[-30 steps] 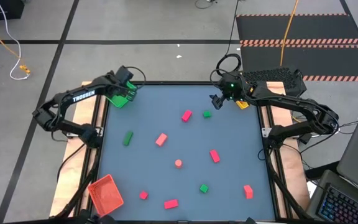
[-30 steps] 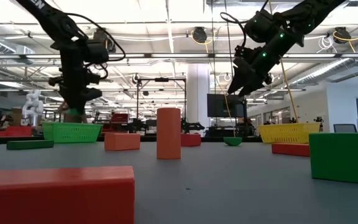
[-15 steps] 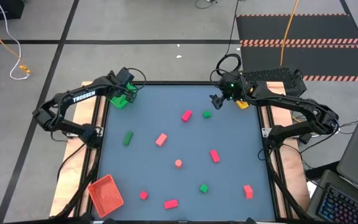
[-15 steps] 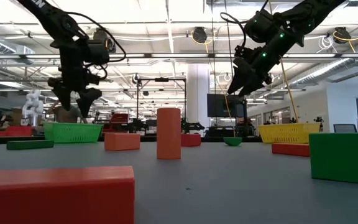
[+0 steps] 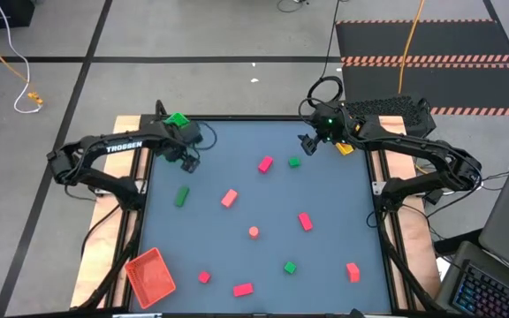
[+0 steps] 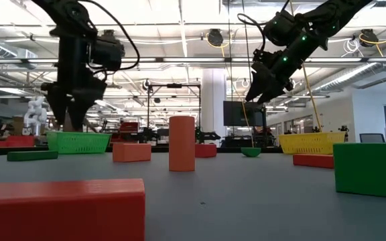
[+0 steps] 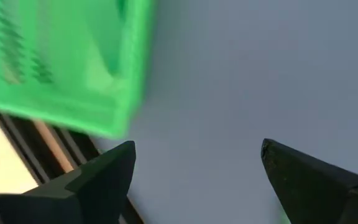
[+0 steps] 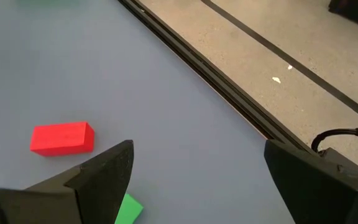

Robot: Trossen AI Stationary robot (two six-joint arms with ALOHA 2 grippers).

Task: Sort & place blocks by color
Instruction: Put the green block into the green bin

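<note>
Small blocks lie scattered on the blue-grey table: a green bar [image 5: 181,196], a salmon block [image 5: 229,198], a pink-red block [image 5: 265,163], a green cube [image 5: 294,162], and several more toward the near edge. The green tray [image 5: 177,121] stands in the far left corner. My left gripper [image 5: 188,160] hovers open beside the tray, just on its near side, with nothing between its fingers [image 7: 107,177]. My right gripper [image 5: 307,146] hangs open above the far right of the table, near the green cube [image 8: 128,210] and the pink-red block [image 8: 62,137].
A red tray [image 5: 151,274] sits at the near left corner. A yellow tray [image 5: 345,147] stands at the far right, mostly under my right arm. The table's raised black frame [image 5: 237,117] runs along the far edge. A laptop [image 5: 502,265] is off the table's right side.
My left gripper opened above the green tray, letting go of a small green piece. It then moved off the tray toward the table's near edge and slightly toward the right. My right arm kept still.
</note>
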